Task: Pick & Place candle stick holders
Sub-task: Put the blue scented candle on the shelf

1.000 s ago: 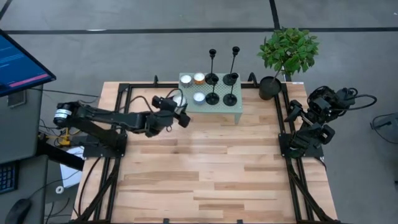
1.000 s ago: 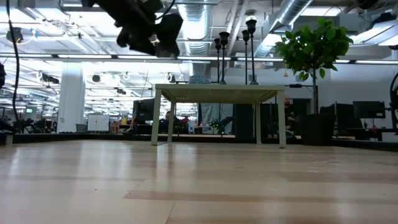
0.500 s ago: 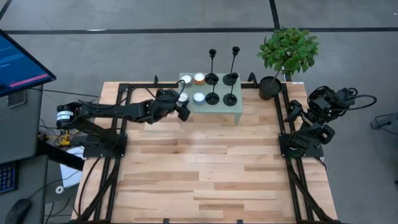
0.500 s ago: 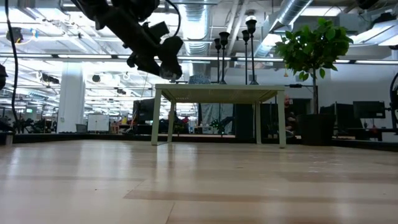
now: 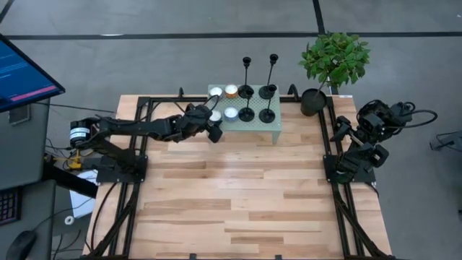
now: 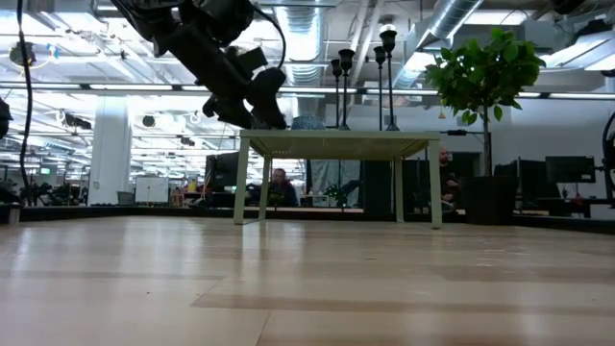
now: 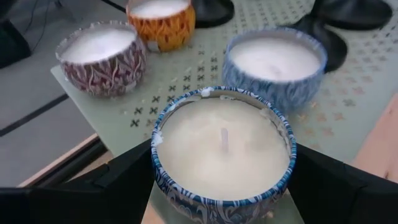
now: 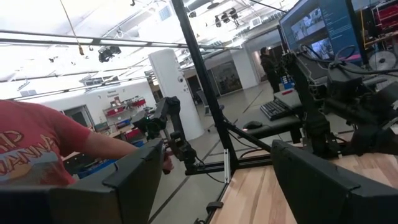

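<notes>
At the small green stand [image 5: 267,127] on the far side of the surface [image 5: 238,195], the left tool [image 5: 211,124] has come down over the last second and now sits at the stand's near-left corner. It carries a blue candle tin [image 7: 222,152], gripped between both fingers, spread as wide as the tin. That suggests a candle placement, not a holder pick. The four holders [image 5: 256,101] stand untouched on the stand's right half. The right tool [image 5: 375,119] waits off the right edge, fingers apart and empty.
</notes>
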You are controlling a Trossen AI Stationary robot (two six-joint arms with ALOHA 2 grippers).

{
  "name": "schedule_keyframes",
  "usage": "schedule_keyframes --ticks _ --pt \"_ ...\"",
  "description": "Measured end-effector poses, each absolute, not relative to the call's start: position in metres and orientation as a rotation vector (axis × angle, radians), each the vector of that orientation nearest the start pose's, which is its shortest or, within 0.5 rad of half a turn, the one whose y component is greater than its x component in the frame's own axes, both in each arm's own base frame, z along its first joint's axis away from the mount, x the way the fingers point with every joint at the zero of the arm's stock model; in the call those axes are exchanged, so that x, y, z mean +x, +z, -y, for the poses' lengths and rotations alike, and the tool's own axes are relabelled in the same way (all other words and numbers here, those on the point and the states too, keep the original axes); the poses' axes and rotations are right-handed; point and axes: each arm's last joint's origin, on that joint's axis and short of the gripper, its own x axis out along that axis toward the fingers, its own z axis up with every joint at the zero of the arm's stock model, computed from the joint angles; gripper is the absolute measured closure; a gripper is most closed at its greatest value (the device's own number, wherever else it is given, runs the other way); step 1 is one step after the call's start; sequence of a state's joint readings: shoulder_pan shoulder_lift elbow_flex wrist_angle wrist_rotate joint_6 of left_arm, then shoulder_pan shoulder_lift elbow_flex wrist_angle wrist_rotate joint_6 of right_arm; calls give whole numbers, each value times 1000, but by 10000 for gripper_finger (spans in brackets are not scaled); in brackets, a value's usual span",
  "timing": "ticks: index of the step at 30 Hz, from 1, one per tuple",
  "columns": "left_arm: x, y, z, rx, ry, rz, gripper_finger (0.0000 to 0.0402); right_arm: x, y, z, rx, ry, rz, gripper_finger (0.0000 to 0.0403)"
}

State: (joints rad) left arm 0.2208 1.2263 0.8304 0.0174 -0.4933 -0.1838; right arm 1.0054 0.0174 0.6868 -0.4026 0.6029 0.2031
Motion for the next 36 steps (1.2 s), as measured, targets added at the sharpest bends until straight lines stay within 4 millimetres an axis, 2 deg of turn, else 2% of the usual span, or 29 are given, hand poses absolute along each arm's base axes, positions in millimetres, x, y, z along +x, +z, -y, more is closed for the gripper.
schedule_keyframes --ticks 22,36 --pt "257 279 -73 -110 739 -313 81 13 333 10 404 420 156 117" --pt "257 280 -73 -106 737 -313 52 13 333 10 401 420 156 117"
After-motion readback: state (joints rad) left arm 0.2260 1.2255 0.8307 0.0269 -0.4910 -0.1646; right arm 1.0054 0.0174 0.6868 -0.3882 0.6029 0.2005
